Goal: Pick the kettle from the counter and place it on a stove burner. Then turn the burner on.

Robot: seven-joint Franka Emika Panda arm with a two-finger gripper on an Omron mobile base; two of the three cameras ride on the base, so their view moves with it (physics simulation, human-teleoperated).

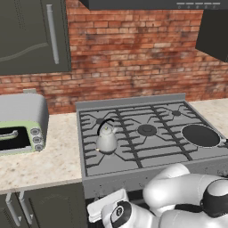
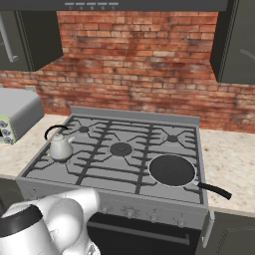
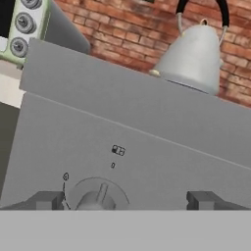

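Seeing kettle [image 1: 106,139] set on front-left stove burner [image 1: 108,151] | gripper [image 3: 125,200] spread, empty, facing knob [image 3: 95,198] | we judge burner unlit

The stove's grey front panel [image 3: 147,147] lies bare around a round knob [image 3: 95,200], which sits between the wide-spread fingers [image 3: 46,200] with nothing in the way. Above the panel's edge the kettle [image 1: 107,139] stands on the front-left grate. The middle burner [image 1: 146,129] is uncovered; a black pan [image 2: 172,170] covers the front-right corner. A toaster oven [image 1: 20,122] blocks the bench [image 1: 53,156] at far left.
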